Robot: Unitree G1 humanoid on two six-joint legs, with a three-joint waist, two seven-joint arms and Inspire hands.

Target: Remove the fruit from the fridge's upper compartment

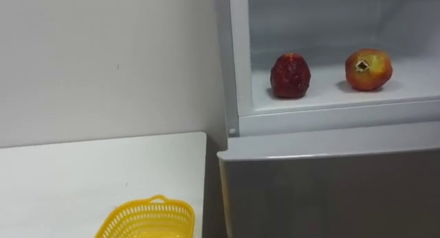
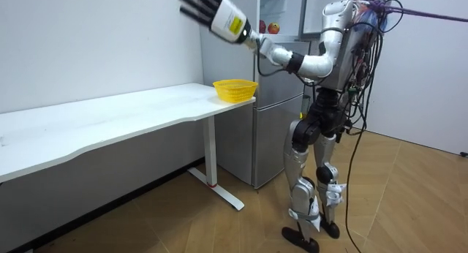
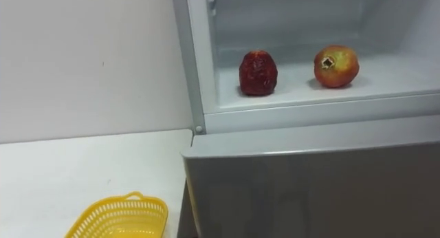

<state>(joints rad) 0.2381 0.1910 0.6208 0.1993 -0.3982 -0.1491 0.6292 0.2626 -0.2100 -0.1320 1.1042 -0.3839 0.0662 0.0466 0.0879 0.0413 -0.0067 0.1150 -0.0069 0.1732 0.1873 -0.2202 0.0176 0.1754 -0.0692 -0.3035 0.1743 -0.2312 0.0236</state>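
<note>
- A yellow basket point(image 1: 148, 221) sits at the near right end of the white bench point(image 1: 82, 176), close to its edge and just beside the fridge point(image 1: 330, 190).
- The fridge's upper compartment is open above its closed grey lower door.
- On the upper shelf point(image 1: 412, 87) a dark red fruit point(image 1: 290, 76) stands to the left and a pomegranate point(image 1: 368, 69) to the right, near each other but apart.
- In the room view the robot stands facing the fridge. Its left hand point(image 2: 230, 20) is raised high over the bench, above the basket, with its fingers point(image 2: 194, 4) straight, spread wide and holding nothing.
</note>
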